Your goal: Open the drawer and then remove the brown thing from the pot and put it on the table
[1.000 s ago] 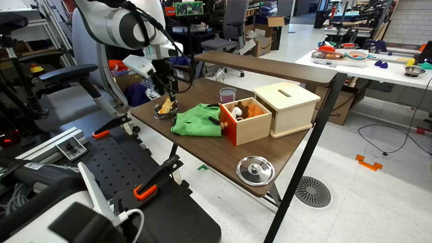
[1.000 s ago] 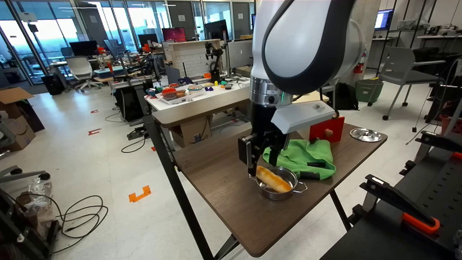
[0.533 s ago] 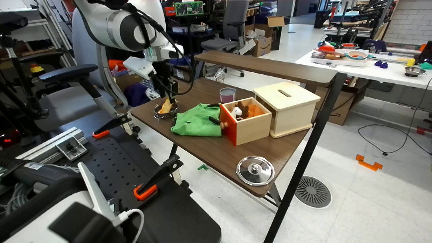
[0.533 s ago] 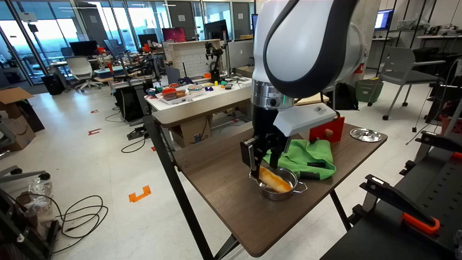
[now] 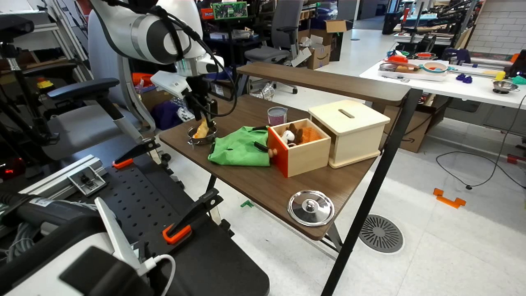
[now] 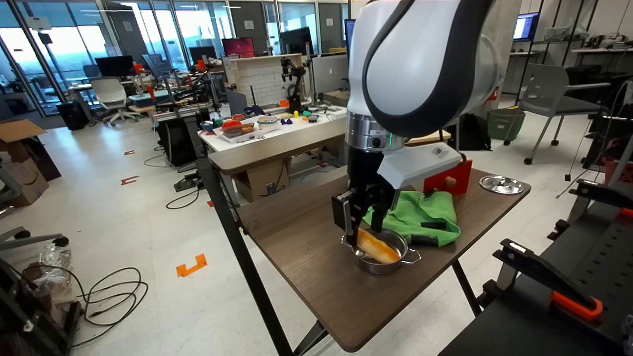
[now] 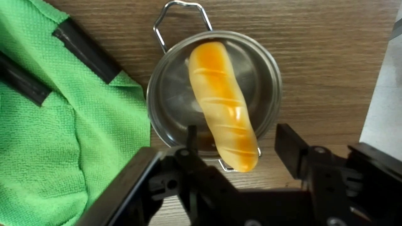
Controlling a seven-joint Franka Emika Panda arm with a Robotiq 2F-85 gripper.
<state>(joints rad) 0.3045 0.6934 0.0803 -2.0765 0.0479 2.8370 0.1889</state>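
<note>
In the wrist view, a green cloth (image 7: 106,125) is running out of frame at nine o'clock. Rightward, the pot (image 7: 174,94) is holding the bread roll (image 7: 221,100), whose five-o'clock end is partly hiding a pot handle (image 7: 224,167). The gripper (image 7: 237,138) is standing spread either side of that end, its blurred base running out at six o'clock.

Bread roll (image 7: 223,103) (orange-streaked) aslant in the metal pot (image 7: 172,94), one end over the rim, between parted jaws.
</note>
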